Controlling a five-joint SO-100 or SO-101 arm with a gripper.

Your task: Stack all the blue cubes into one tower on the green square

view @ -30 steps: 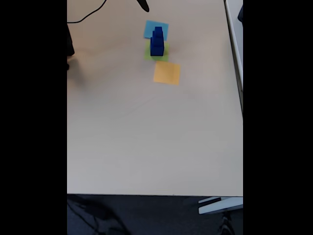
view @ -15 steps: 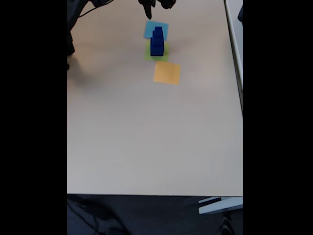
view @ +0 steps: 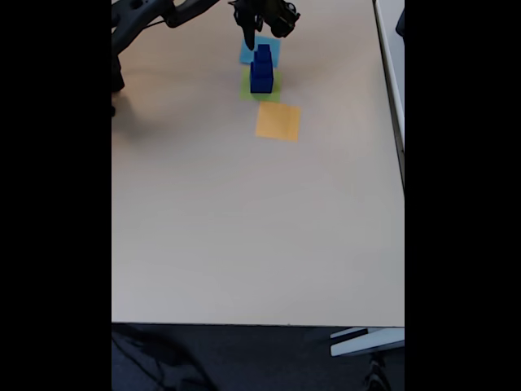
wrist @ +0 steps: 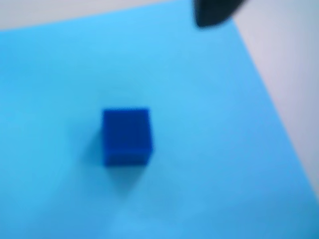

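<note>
Gripper (view: 254,31) hung just at the tower's (view: 261,70) twelve o'clock in the fixed view, over the light-blue square (view: 270,47); whether it was open I could not tell. That tower stood on the green square (view: 247,91), with a separate small cube (wrist: 126,136) lying on the light-blue square, toward seven o'clock of the dark finger (wrist: 215,11) in the wrist view.

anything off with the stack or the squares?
Nothing stands out. In the fixed view the tower stands upright on the green square, tapering upward. The light-blue square and orange square lie flat. The hand hovers just beyond the tower.
</note>
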